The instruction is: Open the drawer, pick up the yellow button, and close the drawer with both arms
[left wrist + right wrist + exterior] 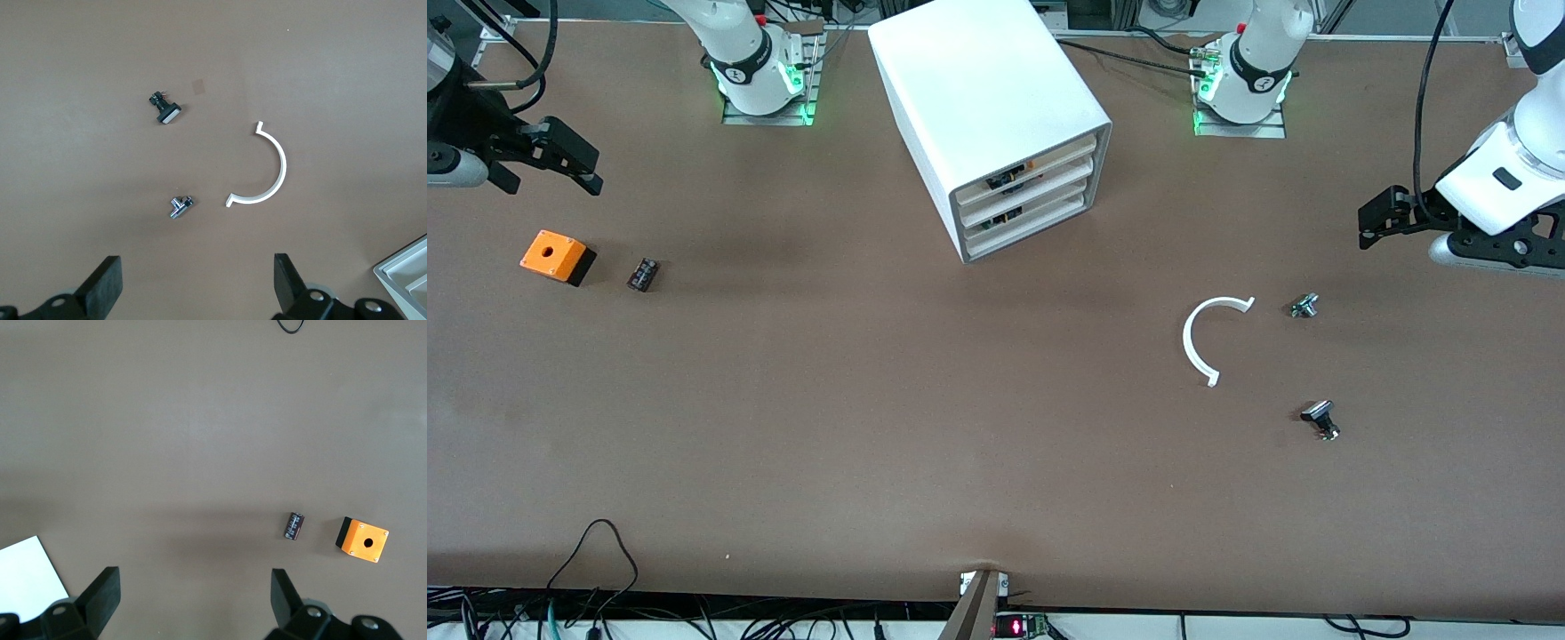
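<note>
Front view high, facing robots, whole table [871,427]. Wrist views look down; left shares white arc [1209,338] with front.

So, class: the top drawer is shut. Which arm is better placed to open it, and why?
Probably left: the cabinet fronts face its end, and the top drawer is closer to the open left gripper. The open right gripper hovers near the orange box.
</note>
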Controlling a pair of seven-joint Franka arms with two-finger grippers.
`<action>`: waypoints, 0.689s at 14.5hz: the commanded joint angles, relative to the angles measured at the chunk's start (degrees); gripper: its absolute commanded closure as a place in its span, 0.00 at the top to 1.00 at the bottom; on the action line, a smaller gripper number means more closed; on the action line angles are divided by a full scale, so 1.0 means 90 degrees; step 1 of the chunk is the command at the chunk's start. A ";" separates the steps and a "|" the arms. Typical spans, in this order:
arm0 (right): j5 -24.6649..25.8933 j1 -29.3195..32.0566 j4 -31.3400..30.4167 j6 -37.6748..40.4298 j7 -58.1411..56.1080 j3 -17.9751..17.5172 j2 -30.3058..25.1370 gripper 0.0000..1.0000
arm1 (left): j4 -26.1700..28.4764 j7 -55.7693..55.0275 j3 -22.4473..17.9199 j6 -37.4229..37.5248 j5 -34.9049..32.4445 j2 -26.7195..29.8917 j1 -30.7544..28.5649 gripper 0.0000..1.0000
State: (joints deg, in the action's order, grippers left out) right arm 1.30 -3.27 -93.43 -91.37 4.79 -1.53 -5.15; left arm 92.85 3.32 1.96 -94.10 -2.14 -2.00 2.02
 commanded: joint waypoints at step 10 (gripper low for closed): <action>-0.0320 0.0090 0.0000 0.0172 0.0220 -0.0045 0.0172 1.00 | -0.0229 0.0012 -0.0012 0.0172 -0.0046 -0.0100 0.0019 1.00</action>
State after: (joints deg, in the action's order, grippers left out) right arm -0.38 -3.24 -93.81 -90.43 6.19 -1.54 -3.47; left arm 92.85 3.32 1.96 -94.10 -2.14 -2.00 2.02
